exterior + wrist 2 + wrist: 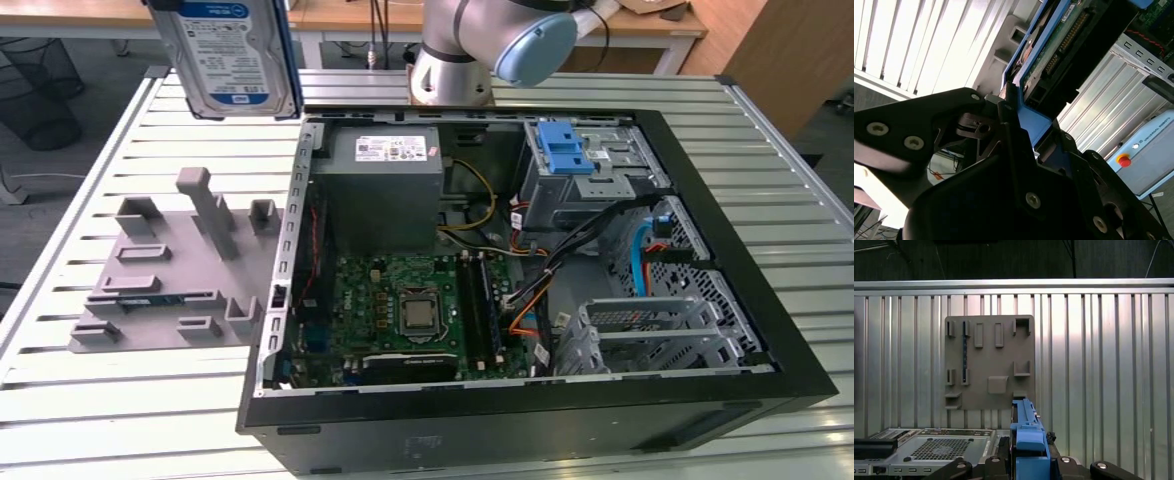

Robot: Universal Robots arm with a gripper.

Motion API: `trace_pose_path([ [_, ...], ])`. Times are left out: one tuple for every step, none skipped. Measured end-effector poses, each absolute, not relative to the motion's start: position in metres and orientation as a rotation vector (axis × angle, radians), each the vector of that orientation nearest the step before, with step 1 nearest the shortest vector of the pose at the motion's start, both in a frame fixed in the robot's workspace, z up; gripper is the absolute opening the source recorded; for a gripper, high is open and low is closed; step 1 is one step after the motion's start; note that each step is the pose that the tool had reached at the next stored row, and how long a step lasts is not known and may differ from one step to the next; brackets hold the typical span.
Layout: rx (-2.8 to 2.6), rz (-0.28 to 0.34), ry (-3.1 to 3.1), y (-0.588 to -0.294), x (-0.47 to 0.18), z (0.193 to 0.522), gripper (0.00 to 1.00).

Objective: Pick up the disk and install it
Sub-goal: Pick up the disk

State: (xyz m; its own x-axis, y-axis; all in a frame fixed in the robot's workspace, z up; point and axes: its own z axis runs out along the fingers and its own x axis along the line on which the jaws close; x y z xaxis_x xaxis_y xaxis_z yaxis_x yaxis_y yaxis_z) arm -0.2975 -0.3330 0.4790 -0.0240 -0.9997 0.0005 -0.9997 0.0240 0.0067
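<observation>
Slatted metal table (747,130) with an open computer case (534,425) lying on its side; the arm (461,45) stands at the far edge.

We note the gripper (1018,111) closed narrow on the blue carrier frame (1031,122) of the disk (1054,47). In the second wrist view the disk runs straight out from the gripper, showing its circuit-board side and connector row. In the first wrist view the carrier frame is seen edge-on, just ahead of the gripper body, and the grey fixture plate (989,362) lies on the table beyond it.

In the exterior view the disk (238,55) hangs upright in the air. Its long axis is vertical and its white-and-blue label faces the camera. Its lower end is clear of the table, above the case's far corner on the exterior view's left. It sits to the exterior view's left of the arm.

We log the fixture plate flat on the table, beside the case on the exterior view's left. Inside the case we see the grey power-supply box (387,170), the motherboard (414,305) and a blue latch piece (567,150) on top of the metal bay (594,185).
</observation>
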Motion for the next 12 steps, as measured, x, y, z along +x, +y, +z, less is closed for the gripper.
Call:
trace_pose_path([
  [2.191, -0.007, -2.244, -0.333, -0.2971, 0.479, 0.36],
  [2.191, -0.007, -2.244, -0.333, -0.2966, 0.4791, 0.36],
  [2.191, -0.007, -2.244, -0.333, -0.2962, 0.479, 0.36],
  [2.191, -0.007, -2.244, -0.333, -0.2958, 0.479, 0.36],
  [2.191, -0.007, -2.244, -0.333, -0.2953, 0.479, 0.36],
  [2.191, -0.007, -2.244, -0.333, -0.2948, 0.479, 0.36],
  [2.191, -0.007, -2.244, -0.333, -0.2944, 0.479, 0.36],
  [2.191, -0.007, -2.244, -0.333, -0.2939, 0.479, 0.36],
  [2.191, -0.007, -2.244, -0.333, -0.2934, 0.479, 0.36],
  [2.191, -0.007, -2.244, -0.333, -0.2929, 0.479, 0.36],
  [2.191, -0.007, -2.244, -0.333, -0.2924, 0.479, 0.36],
  [2.191, -0.007, -2.244, -0.333, -0.2919, 0.479, 0.36],
])
